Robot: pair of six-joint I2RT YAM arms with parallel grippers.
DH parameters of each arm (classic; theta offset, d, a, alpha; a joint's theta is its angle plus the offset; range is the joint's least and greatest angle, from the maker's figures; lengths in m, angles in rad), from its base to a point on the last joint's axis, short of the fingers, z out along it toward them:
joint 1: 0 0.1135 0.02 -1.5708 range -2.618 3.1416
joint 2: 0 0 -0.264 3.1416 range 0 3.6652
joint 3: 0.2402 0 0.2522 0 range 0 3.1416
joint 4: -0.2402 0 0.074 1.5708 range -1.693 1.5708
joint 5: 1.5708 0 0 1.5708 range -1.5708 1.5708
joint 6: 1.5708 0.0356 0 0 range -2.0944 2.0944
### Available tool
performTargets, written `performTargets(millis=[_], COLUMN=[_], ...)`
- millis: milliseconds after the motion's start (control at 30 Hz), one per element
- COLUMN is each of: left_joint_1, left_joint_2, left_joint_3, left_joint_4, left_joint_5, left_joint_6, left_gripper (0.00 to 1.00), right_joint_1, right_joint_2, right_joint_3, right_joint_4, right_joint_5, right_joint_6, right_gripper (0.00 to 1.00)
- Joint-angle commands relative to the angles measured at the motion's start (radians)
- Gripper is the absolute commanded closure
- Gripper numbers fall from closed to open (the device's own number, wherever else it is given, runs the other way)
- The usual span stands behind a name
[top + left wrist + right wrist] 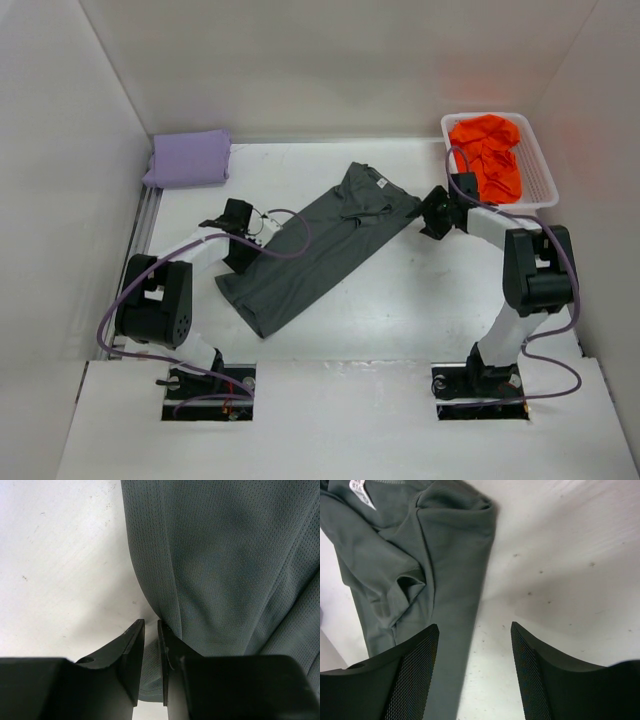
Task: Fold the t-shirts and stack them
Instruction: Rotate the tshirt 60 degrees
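Three shirts are spread over the white table (400,310). The grey shirt (320,245) lies in the middle, folded lengthwise into a long strip. It runs slantwise from the near left to the far right, with its collar and a small white label (360,490) at the far-right end. The purple shirt (188,158) sits folded into a neat block in the far-left corner, well apart from the grey one. The orange shirt (488,150) is crumpled inside a white mesh basket (545,185) in the far-right corner.

The left gripper (151,626) is down at the left long edge of the grey shirt, towards its near end. Its two fingers stand almost together with only a thin slit between them. Grey cloth shows in that slit, so it seems to have the shirt's edge pinched, though the close view does not make the hold fully plain.

The right gripper (474,625) is just beside the far-right end of the grey shirt, by the collar. Its fingers are partly open with nothing between them. Bare table shows in most of the gap, and the shirt's right edge lies below its left finger (415,675).
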Motion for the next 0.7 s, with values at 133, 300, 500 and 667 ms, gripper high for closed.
performTargets(millis=[133, 300, 500, 667], left_joint_1=[0.008, 0.008, 0.008, 0.01], left_joint_2=[0.114, 0.11, 0.116, 0.111], left_joint_3=[-0.08, -0.085, -0.082, -0.088], left_joint_4=[-0.091, -0.091, -0.09, -0.09], left_joint_5=[0.102, 0.102, 0.095, 0.091], left_joint_6=[-0.035, -0.033, -0.035, -0.03], left_gripper=[0.83, 0.83, 0.83, 0.82], right_joint_1=[-0.007, 0.038, 0.024, -0.008], right_joint_2=[0.016, -0.002, 0.064, 0.174], right_joint_3=[0.036, 0.111, 0.243, 0.497], right_joint_4=[-0.004, -0.05, -0.122, -0.343], right_joint_5=[0.0, -0.002, 0.044, 0.151], right_joint_6=[-0.046, -0.054, -0.025, -0.198], right_gripper=[0.36, 0.34, 0.29, 0.29])
